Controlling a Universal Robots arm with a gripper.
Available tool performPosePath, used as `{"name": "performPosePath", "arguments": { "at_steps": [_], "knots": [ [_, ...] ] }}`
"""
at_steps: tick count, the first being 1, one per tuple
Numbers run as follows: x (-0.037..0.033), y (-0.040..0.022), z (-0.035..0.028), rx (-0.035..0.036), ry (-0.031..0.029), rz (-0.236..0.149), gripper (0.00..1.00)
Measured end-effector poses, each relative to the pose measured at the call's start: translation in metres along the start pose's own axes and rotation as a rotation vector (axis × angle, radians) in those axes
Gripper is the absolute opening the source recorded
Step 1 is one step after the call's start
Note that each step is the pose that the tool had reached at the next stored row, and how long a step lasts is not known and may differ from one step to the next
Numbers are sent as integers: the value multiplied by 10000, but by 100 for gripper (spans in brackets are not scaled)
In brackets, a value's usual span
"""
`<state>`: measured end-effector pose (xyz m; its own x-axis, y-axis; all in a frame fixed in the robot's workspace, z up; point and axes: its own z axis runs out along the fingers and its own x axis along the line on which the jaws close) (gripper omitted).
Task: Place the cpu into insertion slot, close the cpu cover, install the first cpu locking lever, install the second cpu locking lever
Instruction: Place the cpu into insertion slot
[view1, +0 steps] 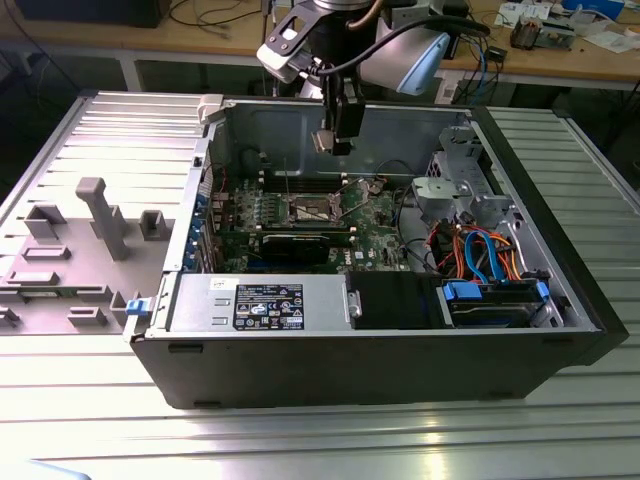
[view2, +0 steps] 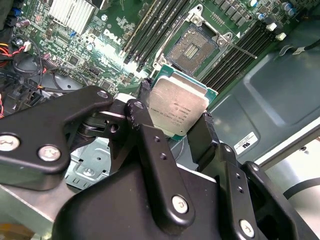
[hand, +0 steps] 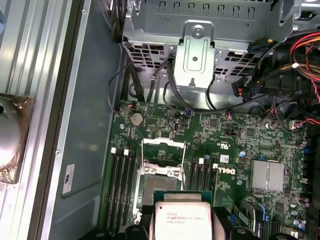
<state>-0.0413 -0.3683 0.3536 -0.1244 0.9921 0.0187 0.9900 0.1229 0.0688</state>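
I am pinching the cpu (view2: 177, 105) by two opposite edges between my fingers (view2: 202, 140), set wide and clamping it, with its silver top facing up in both wrist views. I am hovering inside the open computer case (view1: 400, 370) that is sitting on the counter (view1: 300, 440). The chip is hanging in the air above the green board (hand: 225, 135), apart from the insertion slot (hand: 159, 184), whose dark pin field is lying bare. The cpu cover (hand: 162, 142) is standing raised open beside it.

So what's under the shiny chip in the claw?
The open insertion slot on the green board, its dark pin field showing. The cpu in the claw covers one edge of the slot.
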Motion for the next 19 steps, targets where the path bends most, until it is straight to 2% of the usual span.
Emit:
{"name": "performPosePath", "arguments": {
  "at_steps": [9, 11, 13, 19],
  "knots": [
    [0, 0, 1, -1, -2, 36, 54],
    [0, 0, 6, -5, -10, 181, 54],
    [0, -2, 23, -10, -35, 515, 54],
    [-1, -5, 79, -16, -74, 928, 54]
  ]
}}
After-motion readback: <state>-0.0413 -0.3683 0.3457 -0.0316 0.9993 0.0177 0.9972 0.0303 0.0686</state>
